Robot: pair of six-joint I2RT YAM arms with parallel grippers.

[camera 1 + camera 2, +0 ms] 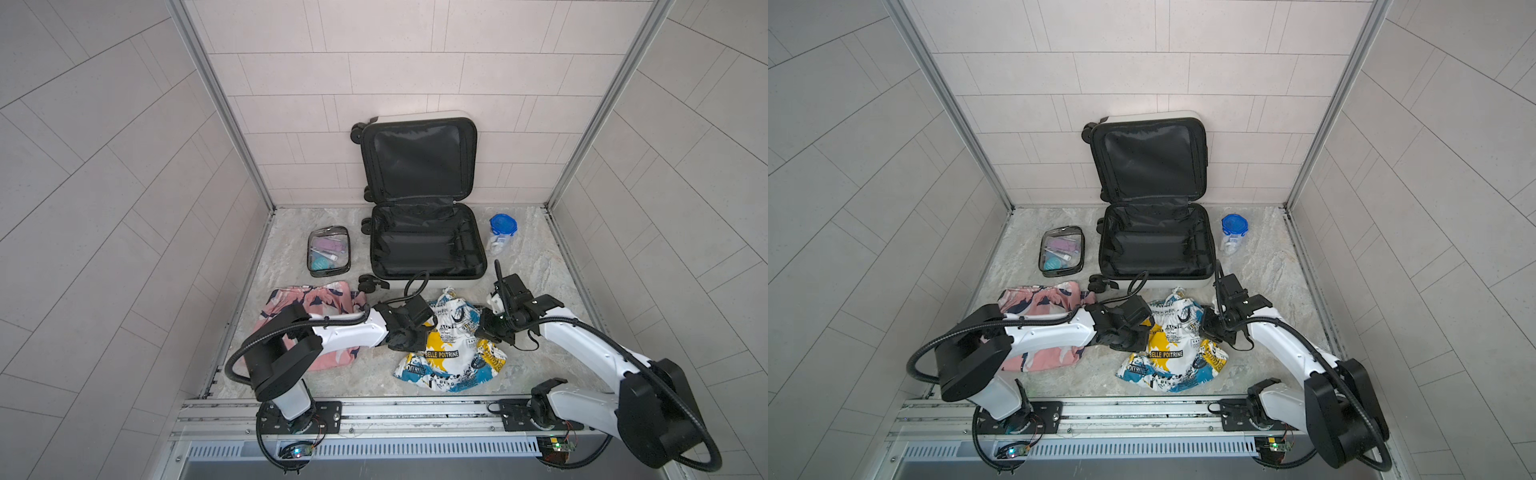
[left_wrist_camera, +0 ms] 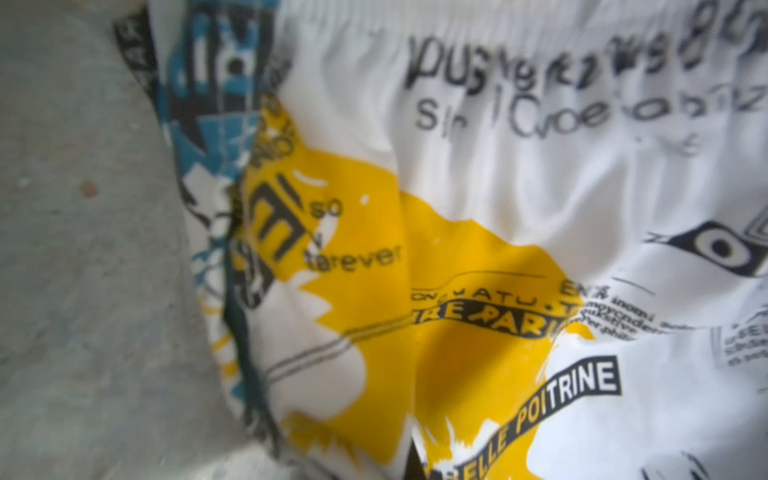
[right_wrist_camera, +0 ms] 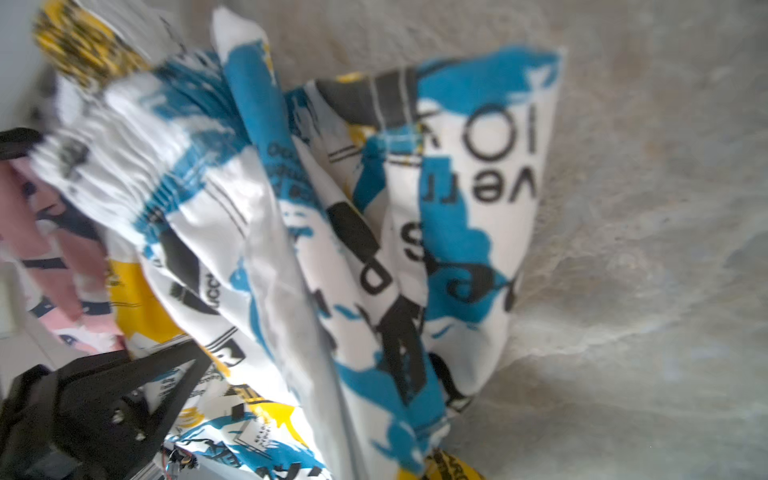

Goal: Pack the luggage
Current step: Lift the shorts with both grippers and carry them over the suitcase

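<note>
The luggage (image 1: 417, 162) is lying open at the back of the table, its lid leaning against the wall. Just in front of it, I am pinching the printed shorts (image 1: 451, 357) from opposite sides, my left gripper (image 1: 424, 336) and right gripper (image 1: 480, 327) both clamping tight on the cloth.

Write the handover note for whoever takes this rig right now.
The left gripper is shut on the printed shorts at their left side. The right gripper is shut on their right side. The suitcase lies open, lid up, empty. The pink floral cloth, clear pouch and blue-lidded jar sit on the table outside it. Nothing is packed yet. Left: shorts in, then the rest, then close it.
</note>
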